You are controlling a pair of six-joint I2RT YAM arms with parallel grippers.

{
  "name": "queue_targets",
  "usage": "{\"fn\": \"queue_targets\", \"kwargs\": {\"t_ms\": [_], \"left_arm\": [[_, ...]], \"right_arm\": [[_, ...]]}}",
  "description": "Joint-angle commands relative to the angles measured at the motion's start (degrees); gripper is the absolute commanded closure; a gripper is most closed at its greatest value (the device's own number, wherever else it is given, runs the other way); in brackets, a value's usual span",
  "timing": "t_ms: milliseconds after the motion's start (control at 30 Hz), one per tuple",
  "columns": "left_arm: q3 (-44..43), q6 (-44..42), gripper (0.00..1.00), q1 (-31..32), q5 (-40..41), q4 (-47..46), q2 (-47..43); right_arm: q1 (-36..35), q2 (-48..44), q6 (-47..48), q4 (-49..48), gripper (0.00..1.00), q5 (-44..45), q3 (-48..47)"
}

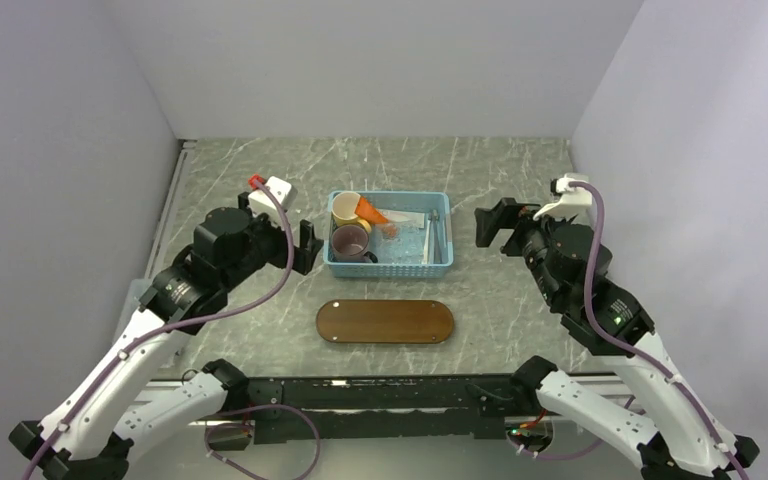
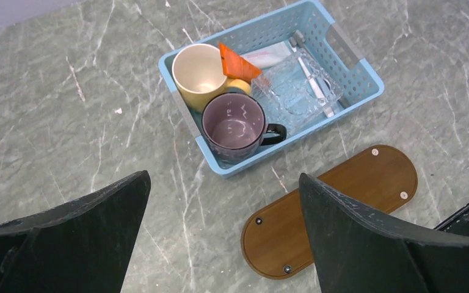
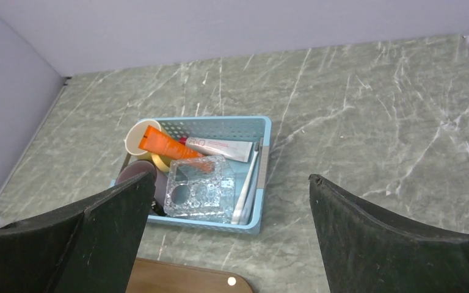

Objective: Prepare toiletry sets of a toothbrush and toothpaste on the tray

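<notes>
An orange tube (image 1: 370,211) (image 2: 239,63) (image 3: 165,144) leans on the cream cup inside the blue basket (image 1: 390,271). A white tube (image 2: 267,55) (image 3: 220,147) lies along the basket's far wall. Thin pale toothbrushes (image 1: 431,238) (image 2: 313,82) (image 3: 248,183) lie at its right end. The brown oval tray (image 1: 385,322) (image 2: 336,213) sits bare in front of the basket. My left gripper (image 1: 307,247) (image 2: 223,177) hovers open just left of the basket. My right gripper (image 1: 490,226) (image 3: 232,177) hovers open to the basket's right. Neither holds anything.
The basket also holds a cream cup (image 1: 345,208), a purple mug (image 1: 350,242) (image 2: 235,125) and a clear glass holder (image 2: 296,88) (image 3: 198,186). Grey walls close in the marble table on the left, right and far sides.
</notes>
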State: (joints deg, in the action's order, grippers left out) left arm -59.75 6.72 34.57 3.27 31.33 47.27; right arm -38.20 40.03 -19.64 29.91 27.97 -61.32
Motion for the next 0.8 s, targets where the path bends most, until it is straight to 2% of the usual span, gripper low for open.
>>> {"fn": "queue_targets", "kwargs": {"t_ms": [0, 467, 767], "left_arm": [[1.25, 0.01, 0.01, -0.29, 0.92, -2.67, -2.32], [4.19, 1.69, 0.01, -3.06, 4.11, -5.17, -7.5], [4.93, 2.84, 0.01, -3.85, 6.75, -5.35, -9.24]], "right_arm": [[-0.1, 1.01, 2.16, -0.38, 0.0, 1.57, 0.77], [-0.15, 1.98, 6.89, -3.57, 0.0, 1.1, 1.01], [-0.1, 10.19, 7.99, -1.49, 0.01, -3.08, -2.93]]}}
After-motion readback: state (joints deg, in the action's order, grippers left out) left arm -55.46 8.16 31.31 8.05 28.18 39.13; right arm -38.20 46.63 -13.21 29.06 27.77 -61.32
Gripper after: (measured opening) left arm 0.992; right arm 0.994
